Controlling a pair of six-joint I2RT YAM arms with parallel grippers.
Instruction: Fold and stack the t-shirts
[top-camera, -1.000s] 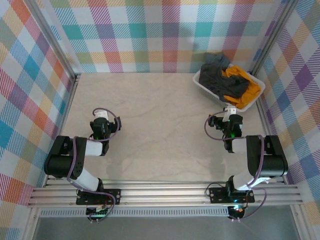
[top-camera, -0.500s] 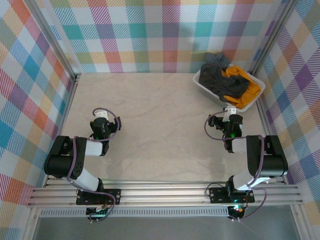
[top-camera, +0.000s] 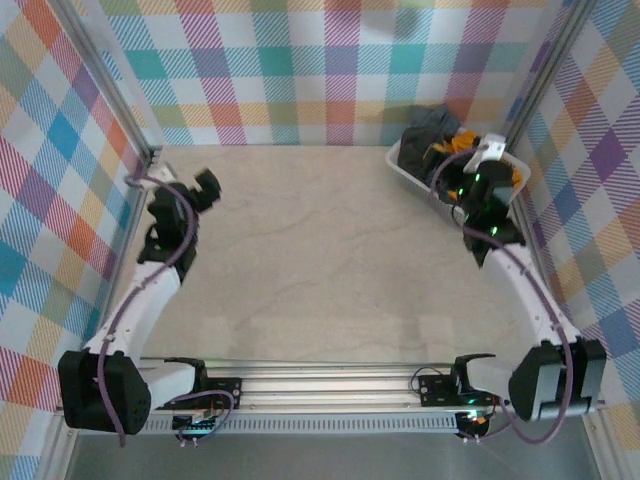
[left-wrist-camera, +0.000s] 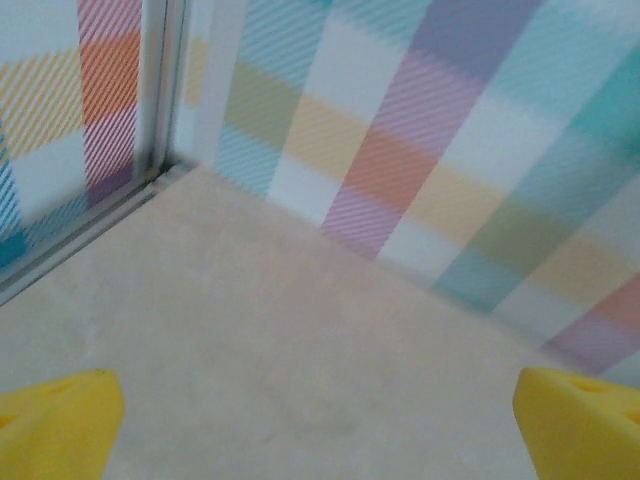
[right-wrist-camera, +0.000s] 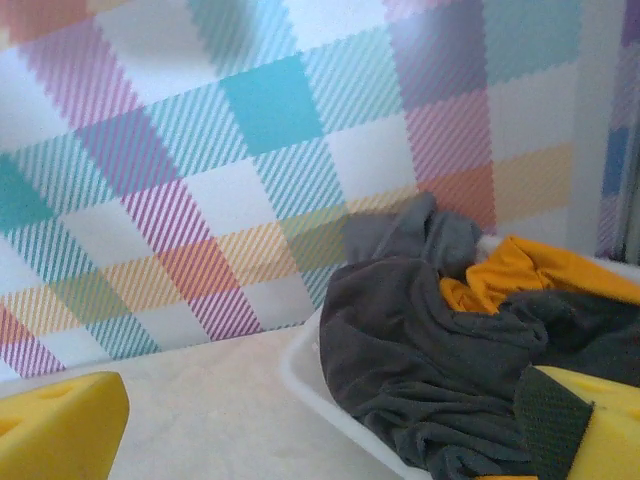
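Right wrist view puts the t-shirts — heaped in the white basket — just ahead of the right gripper, spread wide, while the left gripper, also spread, hangs well apart.

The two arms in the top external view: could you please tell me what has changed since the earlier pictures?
Both arms unfolded from tucked poses near their bases. The left end effector swung out toward the far left corner; the right end effector reached out to the basket. Both are open, and nothing was taken hold of. The t-shirts stayed heaped in the basket.
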